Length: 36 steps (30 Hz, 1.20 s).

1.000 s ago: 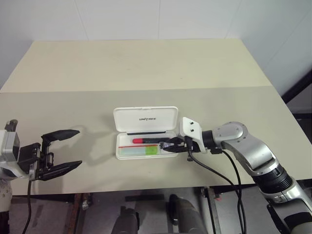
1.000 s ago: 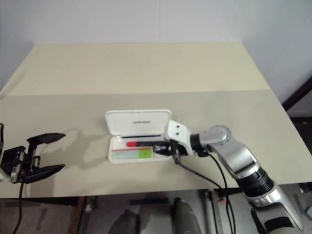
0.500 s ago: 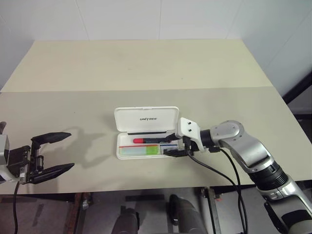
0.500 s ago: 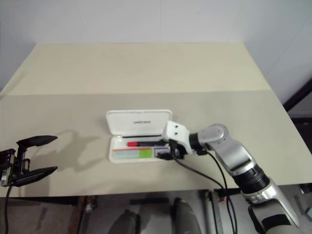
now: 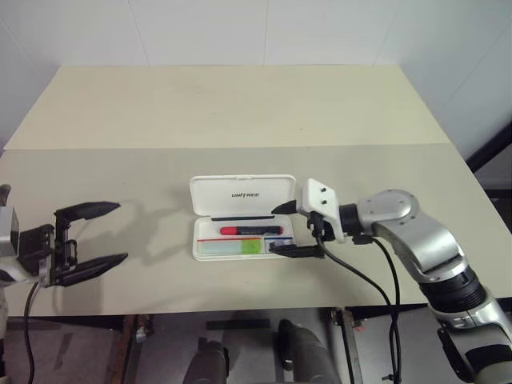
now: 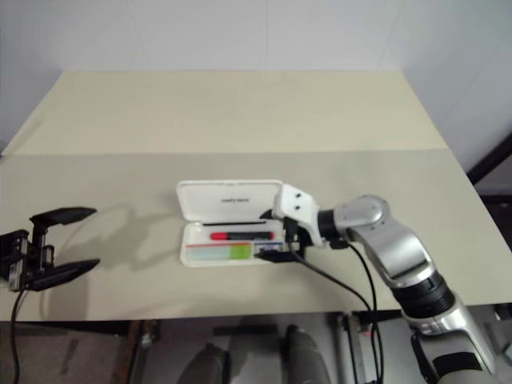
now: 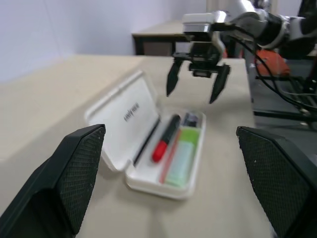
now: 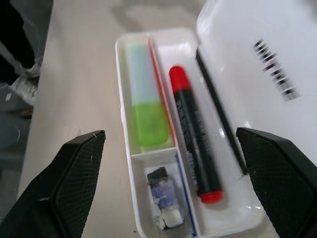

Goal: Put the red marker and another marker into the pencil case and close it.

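Observation:
The white pencil case (image 5: pixel 204 195) lies open mid-table, its lid standing up with lettering on it. In its tray lie the red marker (image 5: pixel 250 230), black with red ends, and the other marker (image 5: pixel 232 247), pale with a green cap. The right wrist view shows both, the red marker (image 8: pixel 192 131) and the green-capped marker (image 8: pixel 146 106), lying side by side. My right gripper (image 5: pixel 286 229) hovers open just above the case's right end, holding nothing. My left gripper (image 5: pixel 102 234) hangs open well to the left of the case, empty.
A small dark and white object (image 8: pixel 163 194) sits in the tray's end compartment. A black cable (image 5: pixel 364 282) trails from my right wrist over the table's front edge. The table (image 5: pixel 240 112) stretches bare behind the case.
My right gripper has opened, let go of the red marker in the tray and lifted a little. My left gripper has risen slightly.

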### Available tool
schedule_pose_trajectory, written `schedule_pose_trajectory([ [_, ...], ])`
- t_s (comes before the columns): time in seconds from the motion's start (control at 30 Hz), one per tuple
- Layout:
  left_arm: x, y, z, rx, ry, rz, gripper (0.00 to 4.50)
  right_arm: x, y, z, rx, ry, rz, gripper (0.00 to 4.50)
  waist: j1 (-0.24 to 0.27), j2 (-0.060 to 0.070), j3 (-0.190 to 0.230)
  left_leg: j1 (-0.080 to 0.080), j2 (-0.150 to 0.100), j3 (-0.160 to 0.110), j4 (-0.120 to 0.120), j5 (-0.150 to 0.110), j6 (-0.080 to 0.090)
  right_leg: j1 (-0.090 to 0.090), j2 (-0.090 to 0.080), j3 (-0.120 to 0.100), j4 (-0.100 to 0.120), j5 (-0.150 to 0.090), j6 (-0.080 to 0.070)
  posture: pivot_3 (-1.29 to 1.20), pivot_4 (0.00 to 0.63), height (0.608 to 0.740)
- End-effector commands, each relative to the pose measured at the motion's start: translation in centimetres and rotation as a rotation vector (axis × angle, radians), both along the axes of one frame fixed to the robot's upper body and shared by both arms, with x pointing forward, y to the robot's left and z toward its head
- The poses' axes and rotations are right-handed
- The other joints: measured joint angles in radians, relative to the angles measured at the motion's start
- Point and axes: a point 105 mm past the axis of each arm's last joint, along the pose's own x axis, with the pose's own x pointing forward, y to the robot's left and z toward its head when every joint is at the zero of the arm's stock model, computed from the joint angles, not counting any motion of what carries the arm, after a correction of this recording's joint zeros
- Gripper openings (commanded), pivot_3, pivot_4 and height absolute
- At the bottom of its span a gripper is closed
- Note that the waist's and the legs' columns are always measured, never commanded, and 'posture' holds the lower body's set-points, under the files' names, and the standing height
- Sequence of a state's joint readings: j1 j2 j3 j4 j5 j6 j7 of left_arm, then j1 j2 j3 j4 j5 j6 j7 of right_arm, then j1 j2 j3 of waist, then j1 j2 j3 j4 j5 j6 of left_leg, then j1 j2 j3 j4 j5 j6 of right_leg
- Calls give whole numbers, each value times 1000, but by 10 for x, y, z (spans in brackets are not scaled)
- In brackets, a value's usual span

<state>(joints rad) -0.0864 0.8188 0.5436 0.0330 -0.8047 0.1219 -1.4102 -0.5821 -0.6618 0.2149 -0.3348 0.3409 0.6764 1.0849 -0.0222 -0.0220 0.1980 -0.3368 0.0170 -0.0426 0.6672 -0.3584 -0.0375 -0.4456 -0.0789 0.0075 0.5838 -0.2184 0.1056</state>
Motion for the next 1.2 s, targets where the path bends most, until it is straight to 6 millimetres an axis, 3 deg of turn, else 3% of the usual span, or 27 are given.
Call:
schedule_pose_trajectory([
  [0.03,14,-9,20,-39,-78,44,4500,-8,-7,28,120,-71,-22,4478,0,0,0,0,0,0,0,0,0,0,0,0,0,0,0,0,150,740],
  [0.2,42,-5,32,-77,-95,126,4500,-13,-28,53,290,-155,-97,4478,1,0,0,0,0,0,0,0,0,0,0,0,1,0,1,0,150,740],
  [0.5,101,13,37,-88,-73,247,4500,-34,-73,35,273,-159,-195,4478,1,-1,-1,0,-1,1,1,0,0,1,0,0,1,1,1,0,150,740],
  [0.63,132,15,32,-107,-1,314,3603,-44,-85,37,363,-190,-209,4500,2,-2,-1,0,-1,1,2,0,0,1,0,1,2,1,2,0,150,740],
  [0.97,172,-21,2,-19,144,314,159,-59,-110,27,433,-188,-244,4500,4,-2,-1,0,-2,1,5,0,0,1,0,1,2,2,4,0,150,740],
  [1.2,183,-59,-7,-57,240,223,29,-75,-136,14,438,-140,-273,4500,22,-3,-1,-1,-2,1,11,0,0,3,0,2,3,3,5,0,150,740],
])
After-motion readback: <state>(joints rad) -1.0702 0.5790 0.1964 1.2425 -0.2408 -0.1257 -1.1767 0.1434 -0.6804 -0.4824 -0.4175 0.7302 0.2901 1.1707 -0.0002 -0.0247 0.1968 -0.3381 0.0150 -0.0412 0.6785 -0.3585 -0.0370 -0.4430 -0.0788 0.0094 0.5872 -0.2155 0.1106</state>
